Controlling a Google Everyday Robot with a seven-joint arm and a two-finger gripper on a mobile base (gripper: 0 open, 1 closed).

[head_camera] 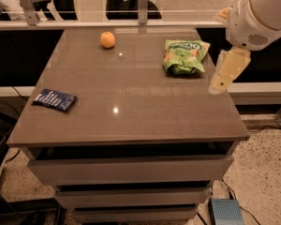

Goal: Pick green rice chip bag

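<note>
The green rice chip bag (pixel 184 56) is crinkled bright green with white lettering and orange-tan chip pictures. It lies on the far right part of the grey-brown table top (pixel 131 93). My gripper (pixel 223 78) hangs from the white arm at the right, above the table's right edge. It is just right of the bag, slightly nearer to me, and apart from it. It holds nothing that I can see.
An orange fruit (pixel 107 39) sits at the far middle-left of the table. A flat dark blue packet (pixel 54 100) lies near the left edge. Drawers are below the top. A railing and glass run behind the table. A small blue-grey box (pixel 226 212) stands on the floor.
</note>
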